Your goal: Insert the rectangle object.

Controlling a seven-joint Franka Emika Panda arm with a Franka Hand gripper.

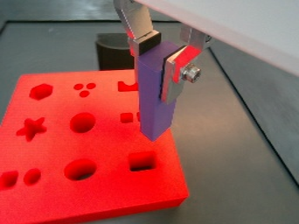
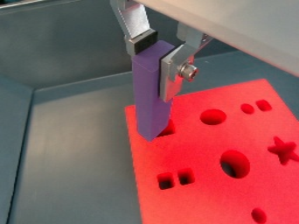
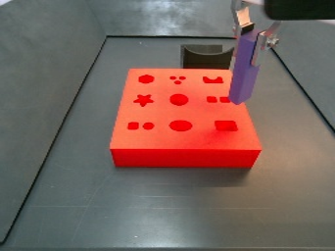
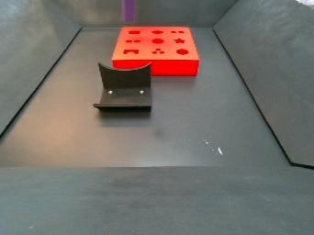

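My gripper (image 1: 163,57) is shut on the rectangle object (image 1: 155,96), a slim purple bar, near its upper end. The bar hangs upright. Its lower end is well above the top of the red block (image 1: 111,188), near the block's edge and close to a square hole (image 1: 142,160). The end does not touch the block. Both show in the wrist view with the gripper (image 2: 159,57), bar (image 2: 147,96) and block (image 2: 205,197). A side view shows the gripper (image 3: 249,34), bar (image 3: 242,74) and block (image 3: 183,155). In a side view only the bar's lower part shows, above the block (image 4: 157,62).
A dark grey curved holder (image 4: 123,89) stands on the grey floor beside the red block. It also shows in a side view (image 3: 203,51) and a wrist view (image 1: 114,48). Sloped grey walls (image 4: 258,83) ring the floor.
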